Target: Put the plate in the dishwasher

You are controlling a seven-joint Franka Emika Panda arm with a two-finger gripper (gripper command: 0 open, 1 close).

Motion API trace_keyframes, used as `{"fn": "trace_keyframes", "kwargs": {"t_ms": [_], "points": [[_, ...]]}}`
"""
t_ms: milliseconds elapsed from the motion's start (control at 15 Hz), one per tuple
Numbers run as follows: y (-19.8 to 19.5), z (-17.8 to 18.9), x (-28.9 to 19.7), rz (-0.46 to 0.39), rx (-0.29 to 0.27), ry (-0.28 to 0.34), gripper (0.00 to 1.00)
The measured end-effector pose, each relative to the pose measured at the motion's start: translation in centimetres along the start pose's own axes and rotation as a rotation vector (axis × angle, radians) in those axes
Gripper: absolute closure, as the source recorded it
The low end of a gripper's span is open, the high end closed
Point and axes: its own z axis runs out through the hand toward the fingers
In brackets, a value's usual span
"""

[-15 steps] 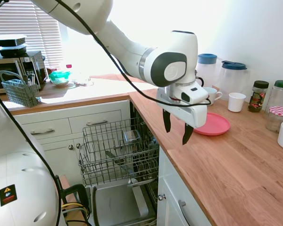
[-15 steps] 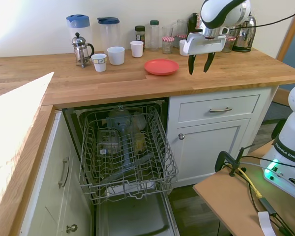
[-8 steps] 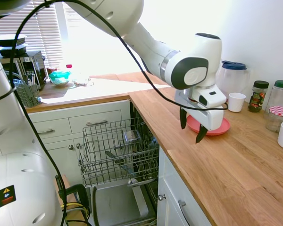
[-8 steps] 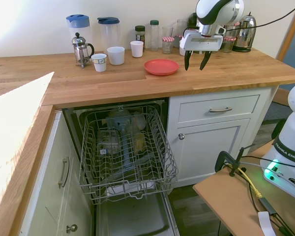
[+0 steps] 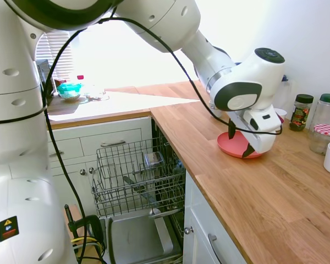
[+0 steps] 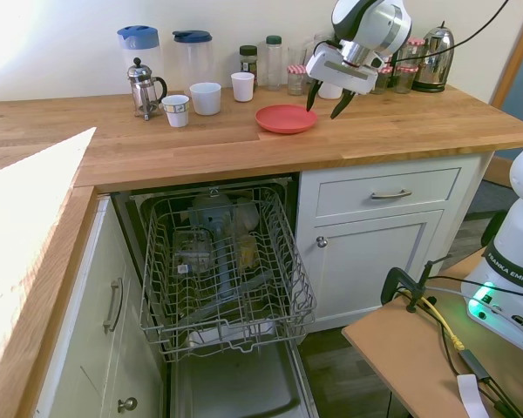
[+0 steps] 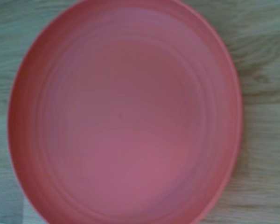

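Right now the coral-red plate (image 5: 236, 145) lies flat on the wooden countertop (image 5: 264, 203), above and to one side of the open dishwasher (image 6: 222, 270), whose grey wire rack is pulled out. Round and smooth, with a shallow raised rim, it nearly fills the wrist view, where faint concentric rings show on its surface. The gripper (image 6: 322, 99) hangs well above the plate's edge, fingers spread apart, holding nothing

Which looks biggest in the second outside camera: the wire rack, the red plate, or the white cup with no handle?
1. Wire rack, though it sits nearest the camera.
2. Red plate.
3. White cup.
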Motion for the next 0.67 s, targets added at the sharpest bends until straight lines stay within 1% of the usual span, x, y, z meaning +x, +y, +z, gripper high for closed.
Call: {"fn": "trace_keyframes", "kwargs": {"t_ms": [67, 267, 333, 533, 667], "points": [[-0.3, 0.5, 0.5, 0.004, -0.004, -0.013, 0.0], [-1.3, 3.0, 1.9, 0.011, -0.022, -0.024, 0.0], [-1.6, 3.4, 2.1, 0.012, -0.024, -0.026, 1.0], [-2.0, 3.4, 2.3, 0.031, -0.026, -0.027, 1.0], [-1.9, 3.6, 2.5, 0.056, -0.045, -0.015, 1.0]]}}
